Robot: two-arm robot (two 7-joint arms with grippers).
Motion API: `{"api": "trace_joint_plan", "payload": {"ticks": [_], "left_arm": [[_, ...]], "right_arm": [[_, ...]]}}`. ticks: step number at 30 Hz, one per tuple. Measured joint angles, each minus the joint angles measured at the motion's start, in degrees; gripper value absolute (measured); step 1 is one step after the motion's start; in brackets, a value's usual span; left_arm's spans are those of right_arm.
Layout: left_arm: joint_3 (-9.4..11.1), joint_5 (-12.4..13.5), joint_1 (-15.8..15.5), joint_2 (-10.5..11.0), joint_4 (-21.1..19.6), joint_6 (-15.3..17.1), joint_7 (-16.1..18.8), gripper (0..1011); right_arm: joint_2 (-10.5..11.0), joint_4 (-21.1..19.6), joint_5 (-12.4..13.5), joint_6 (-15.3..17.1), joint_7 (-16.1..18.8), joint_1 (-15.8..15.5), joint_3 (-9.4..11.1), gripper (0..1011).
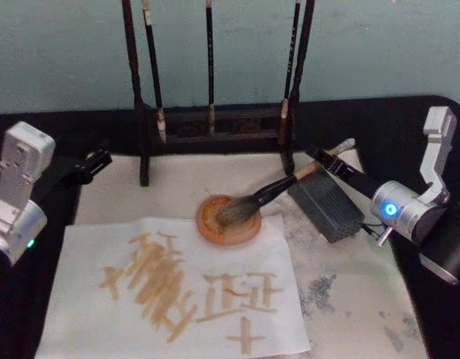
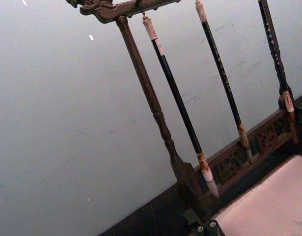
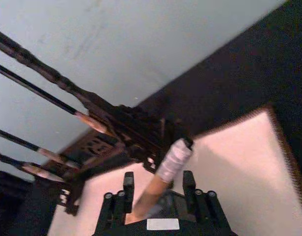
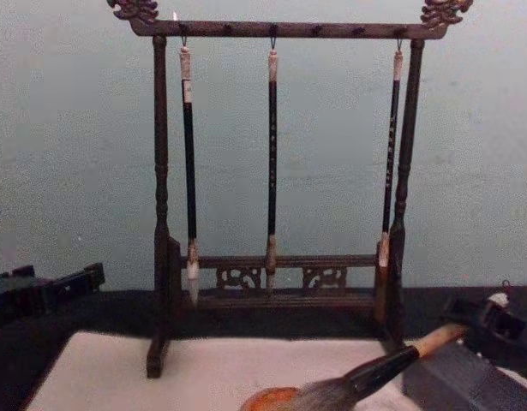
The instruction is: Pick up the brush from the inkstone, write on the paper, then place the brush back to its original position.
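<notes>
My right gripper (image 1: 328, 161), right of centre in the head view, is letting go of the brush (image 1: 271, 192) handle; bristles rest on the inkstone (image 1: 228, 221). Releasing carelessly, it could roll onto the paper (image 1: 80, 299). Left gripper (image 1: 95, 161) idles, jaws open.

The head view looks steeply down on the worktop (image 1: 364, 299), rack (image 1: 215, 120) at 12 o'clock. The chest view faces the rack (image 4: 276, 291) level and close. Both wrist views tilt up at it from opposite sides.

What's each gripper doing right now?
Left gripper: idle at table's left, fingers open.
Right gripper: fingers around the large tan-handled calligraphy brush, letting go.
</notes>
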Motion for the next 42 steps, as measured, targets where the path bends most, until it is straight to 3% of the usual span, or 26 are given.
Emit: {"api": "trace_joint_plan", "payload": {"ticks": [7,14,28,42], "left_arm": [[0.00,0.00,0.00,0.00,0.00,0.00,0.00,1002],[0.00,0.00,0.00,0.00,0.00,0.00,0.00,1002],[0.00,0.00,0.00,0.00,0.00,0.00,0.00,1002],[0.00,0.00,-0.01,0.00,0.00,0.00,0.00,1002]], "right_arm": [[1.36,-2.80,-0.63,1.61,-5.78,-0.68,-0.15,853],[3.84,-7.06,-3.46,2.29,-9.87,-1.73,-0.66,1001],[7.25,-12.39,-9.30,2.79,-10.79,-3.54,-0.67,1001],[9.75,-16.92,-12.53,4.19,-10.82,-6.64,0.65,1001]]}}
